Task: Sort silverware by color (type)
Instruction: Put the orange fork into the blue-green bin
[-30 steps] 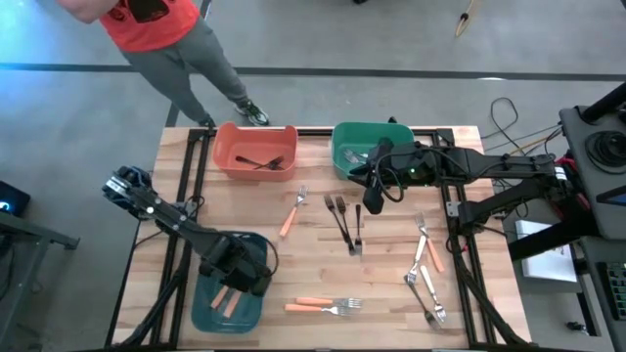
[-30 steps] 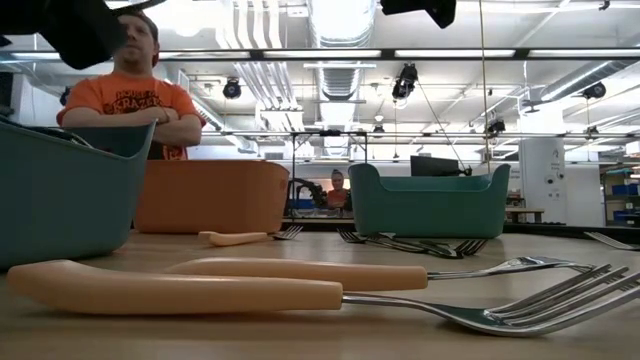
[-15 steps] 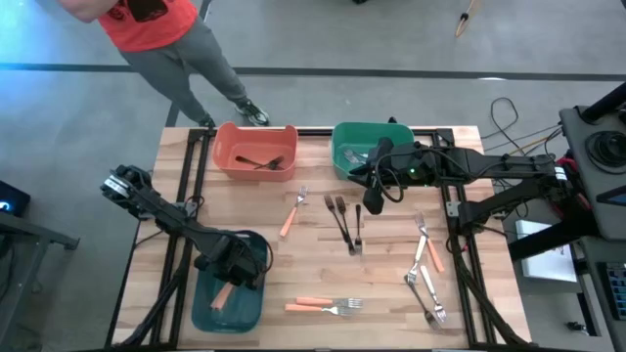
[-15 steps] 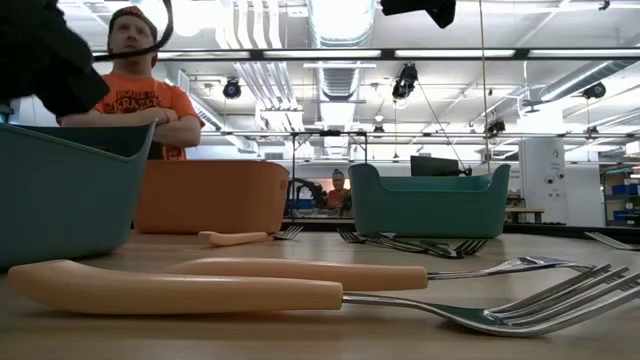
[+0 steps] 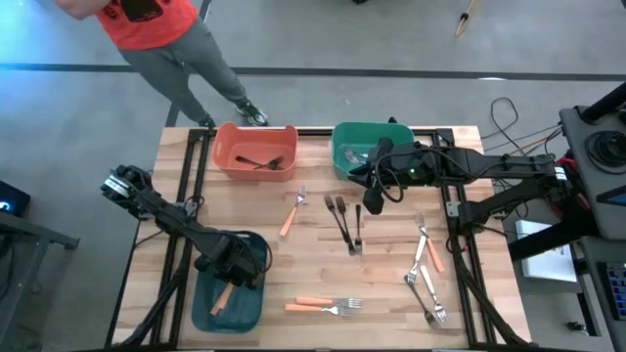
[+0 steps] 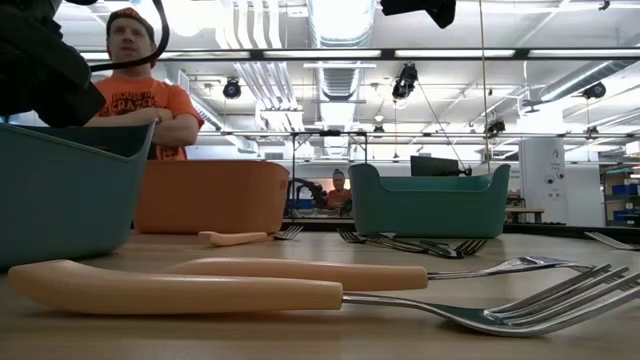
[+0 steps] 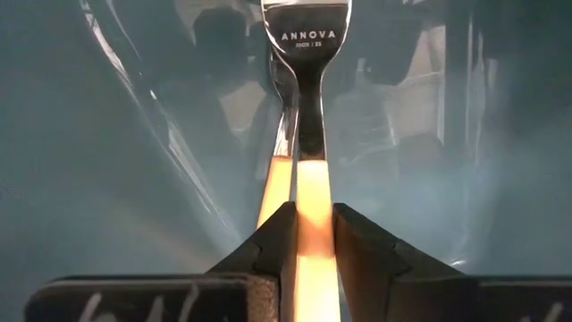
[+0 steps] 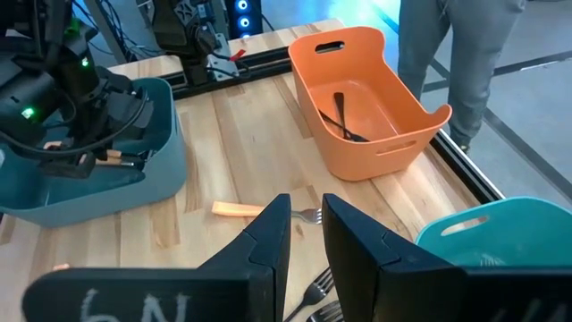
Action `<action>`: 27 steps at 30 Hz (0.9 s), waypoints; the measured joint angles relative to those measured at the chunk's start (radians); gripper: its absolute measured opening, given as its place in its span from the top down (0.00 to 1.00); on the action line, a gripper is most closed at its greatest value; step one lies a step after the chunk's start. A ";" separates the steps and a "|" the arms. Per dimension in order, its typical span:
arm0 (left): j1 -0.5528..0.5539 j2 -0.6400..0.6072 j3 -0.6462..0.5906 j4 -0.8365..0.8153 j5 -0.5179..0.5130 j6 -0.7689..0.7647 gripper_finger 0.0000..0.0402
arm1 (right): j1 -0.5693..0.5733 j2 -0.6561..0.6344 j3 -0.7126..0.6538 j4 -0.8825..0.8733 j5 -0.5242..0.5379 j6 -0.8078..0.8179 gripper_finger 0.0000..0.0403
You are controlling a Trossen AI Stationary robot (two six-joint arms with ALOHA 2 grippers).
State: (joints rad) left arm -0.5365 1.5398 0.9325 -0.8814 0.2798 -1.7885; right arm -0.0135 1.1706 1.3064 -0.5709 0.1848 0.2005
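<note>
In the high view the left gripper (image 5: 232, 277) sits low in the blue bin (image 5: 250, 318) at the lower left of the frame. Its wrist view shows the two fingers (image 7: 273, 246) closed on the handle of an orange-handled utensil (image 7: 311, 192) with a steel neck stamped ANNOVA; a second orange handle lies just behind it, though the reflective bin wall makes it hard to say whether that is another piece or a mirror image.

The right gripper (image 5: 373, 198) hangs right of centre, just below the green bin (image 5: 344, 131), with nothing between its fingers; the gap between them is narrow, and whether they count as closed cannot be told.

The remaining silverware is spread over the wooden table (image 5: 313, 264). One orange-handled fork (image 5: 290, 216) lies at centre, below the orange bin (image 5: 227, 138), which holds a black utensil (image 5: 258, 161). Black forks (image 5: 344, 223) lie at centre. Two orange-handled forks (image 5: 324, 304) lie at lower centre, and fill the foreground of the low view. Silver pieces (image 5: 424, 279) with one orange one lie at lower right. A person in an orange shirt (image 5: 147, 22) stands at the upper left.
</note>
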 joint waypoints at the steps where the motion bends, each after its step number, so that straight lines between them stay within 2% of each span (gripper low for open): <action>1: 0.000 0.000 0.000 0.000 0.000 0.000 0.86 | 0.000 0.000 0.000 0.000 0.000 0.000 0.85; 10: 0.000 0.000 0.000 0.000 -0.001 0.007 0.85 | 0.000 0.000 0.000 0.003 0.000 0.009 0.85; 18: 0.000 0.000 0.000 0.001 -0.002 0.007 0.85 | 0.000 -0.005 0.000 0.137 0.000 -0.018 0.85; 27: 0.000 0.000 0.000 0.001 -0.008 0.007 0.85 | 0.000 -0.005 0.000 0.142 0.000 -0.030 0.85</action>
State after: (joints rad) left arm -0.5365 1.5398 0.9325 -0.8806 0.2718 -1.7817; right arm -0.0135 1.1660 1.3060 -0.4290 0.1846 0.1709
